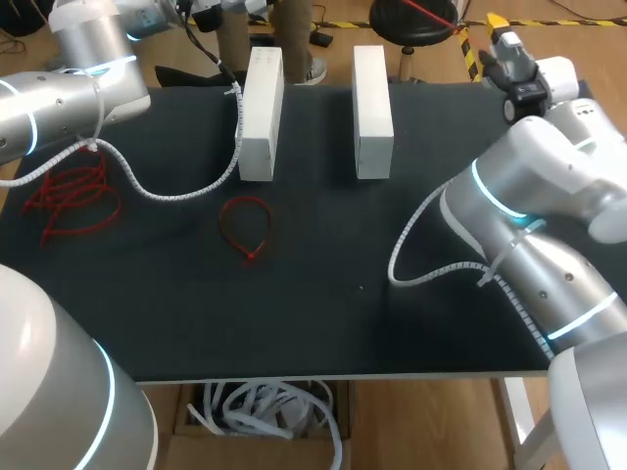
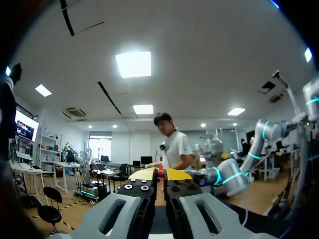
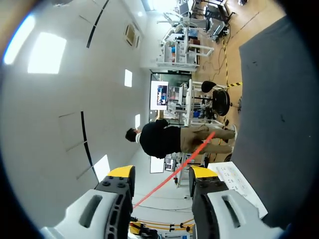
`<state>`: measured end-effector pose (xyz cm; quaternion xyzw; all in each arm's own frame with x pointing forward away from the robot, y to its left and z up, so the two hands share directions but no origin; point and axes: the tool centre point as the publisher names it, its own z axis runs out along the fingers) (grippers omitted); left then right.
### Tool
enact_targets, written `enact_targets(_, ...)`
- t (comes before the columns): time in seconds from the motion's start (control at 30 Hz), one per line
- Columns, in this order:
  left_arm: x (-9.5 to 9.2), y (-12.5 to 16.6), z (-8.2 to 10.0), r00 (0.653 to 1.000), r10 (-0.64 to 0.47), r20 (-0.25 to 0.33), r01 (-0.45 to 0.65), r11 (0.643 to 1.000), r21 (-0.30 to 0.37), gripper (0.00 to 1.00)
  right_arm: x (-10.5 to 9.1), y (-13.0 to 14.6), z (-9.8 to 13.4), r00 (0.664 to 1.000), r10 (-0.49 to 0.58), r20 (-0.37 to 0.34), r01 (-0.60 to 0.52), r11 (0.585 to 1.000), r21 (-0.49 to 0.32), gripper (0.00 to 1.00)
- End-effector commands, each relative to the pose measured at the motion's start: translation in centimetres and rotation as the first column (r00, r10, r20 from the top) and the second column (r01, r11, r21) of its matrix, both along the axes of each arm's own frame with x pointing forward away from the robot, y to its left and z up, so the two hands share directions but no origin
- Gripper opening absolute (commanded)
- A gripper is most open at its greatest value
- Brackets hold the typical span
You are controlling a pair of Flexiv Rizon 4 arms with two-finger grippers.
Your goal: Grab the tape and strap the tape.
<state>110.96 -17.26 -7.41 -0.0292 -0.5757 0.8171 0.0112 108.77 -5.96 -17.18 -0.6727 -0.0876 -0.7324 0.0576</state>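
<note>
Black mat [image 1: 323, 323] covers the tabletop, and both wrist views look out across the room under ceiling lights. On the left gripper [image 2: 160, 174] the yellow tips stand almost together, pinched on a sliver of red strap [image 2: 160, 181] that shows in the slit between them. The right gripper [image 3: 162, 172] has its fingers wide apart. A red tie [image 3: 192, 153] slants across the gap, and its near end goes out of sight behind one finger.

From above, the left arm [image 1: 69, 98] comes in at 10 o'clock and the right arm [image 1: 549, 215] at 4 o'clock. A coiled cable [image 1: 167, 193] trails from the left arm over the mat.

At 12 o'clock a white block [image 1: 261, 113] and its twin block [image 1: 373, 108] stand side by side, apart. A looped red tie [image 1: 245, 230] lies just toward 9 o'clock from the mat's middle. A heap of red ties [image 1: 73, 201] sits at 9 o'clock by the edge.
</note>
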Motion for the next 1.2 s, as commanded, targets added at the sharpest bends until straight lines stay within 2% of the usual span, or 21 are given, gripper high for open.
enact_targets(0.03, -0.12, -0.01, 0.06, 1.0, 0.002, -0.001, -0.002, 1.0, 0.001, 0.0, 0.17, 0.14, 0.0, 1.0, -0.003, 0.0, 0.003, 1.0, -0.002, 0.62)
enact_targets(0.07, -0.12, -0.01, 0.06, 1.0, 0.002, -0.001, -0.002, 1.0, 0.001, 0.0, 0.19, 0.17, 0.0, 1.0, 0.001, 0.001, -0.001, 1.0, -0.003, 0.64)
enact_targets(0.1, -0.12, -0.01, 0.06, 1.0, 0.002, -0.001, -0.002, 1.0, 0.001, 0.0, 0.19, 0.18, 0.0, 1.0, 0.001, 0.001, -0.001, 1.0, -0.004, 0.57)
enact_targets(0.13, -0.12, -0.01, 0.06, 1.0, 0.002, -0.001, -0.002, 1.0, 0.001, 0.0, 0.21, 0.25, -0.04, 1.0, 0.003, 0.002, -0.003, 1.0, -0.005, 0.44)
enact_targets(0.17, -0.12, -0.01, 0.06, 1.0, 0.002, -0.001, -0.002, 1.0, 0.001, 0.0, 0.21, 0.31, -0.11, 1.0, 0.006, 0.0, -0.006, 1.0, -0.006, 0.4)
enact_targets(0.33, -0.12, -0.01, 0.06, 1.0, 0.002, -0.001, -0.002, 1.0, 0.001, 0.0, 0.22, 0.28, -0.24, 1.0, 0.009, -0.005, -0.009, 1.0, -0.01, 0.38)
enact_targets(0.4, -0.12, -0.01, 0.06, 1.0, 0.002, -0.001, -0.002, 1.0, 0.001, 0.0, 0.22, 0.29, -0.25, 1.0, 0.01, -0.004, -0.01, 1.0, -0.012, 0.33)
enact_targets(0.6, -0.12, -0.01, 0.06, 1.0, 0.002, -0.001, -0.002, 1.0, 0.001, 0.0, 0.18, 0.27, -0.32, 1.0, 0.014, -0.006, -0.014, 1.0, -0.023, 0.36)
enact_targets(0.7, -0.12, -0.01, 0.06, 1.0, 0.002, -0.001, -0.002, 1.0, 0.001, 0.0, 0.14, 0.22, -0.4, 1.0, 0.014, -0.006, -0.014, 1.0, -0.027, 0.3)
enact_targets(0.77, -0.12, -0.01, 0.06, 1.0, 0.002, -0.001, -0.002, 1.0, 0.001, 0.0, 0.12, 0.19, -0.45, 1.0, 0.014, -0.006, -0.014, 0.999, -0.029, 0.3)
enact_targets(0.8, -0.12, -0.01, 0.06, 1.0, 0.002, -0.001, -0.002, 1.0, 0.001, 0.0, 0.11, 0.18, -0.45, 1.0, 0.014, -0.007, -0.014, 0.999, -0.029, 0.29)
enact_targets(0.83, -0.12, -0.01, 0.06, 1.0, 0.002, -0.001, -0.002, 1.0, 0.001, 0.0, 0.11, 0.17, -0.46, 1.0, 0.013, -0.006, -0.014, 0.999, -0.032, 0.22)
enact_targets(0.9, -0.12, -0.01, 0.06, 1.0, 0.002, -0.001, -0.002, 1.0, 0.001, 0.0, 0.09, 0.11, -0.55, 1.0, 0.014, -0.008, -0.014, 0.999, -0.033, 0.19)
enact_targets(0.93, -0.12, -0.01, 0.06, 1.0, 0.002, -0.001, -0.002, 1.0, 0.001, 0.0, 0.1, 0.09, -0.57, 1.0, 0.013, -0.007, -0.013, 0.999, -0.038, 0.0)
enact_targets(1.2, -0.12, -0.01, 0.06, 1.0, 0.002, -0.001, -0.002, 1.0, 0.001, 0.0, 0.15, -0.05, -0.62, 1.0, 0.014, -0.005, -0.014, 0.999, -0.041, 0.0)
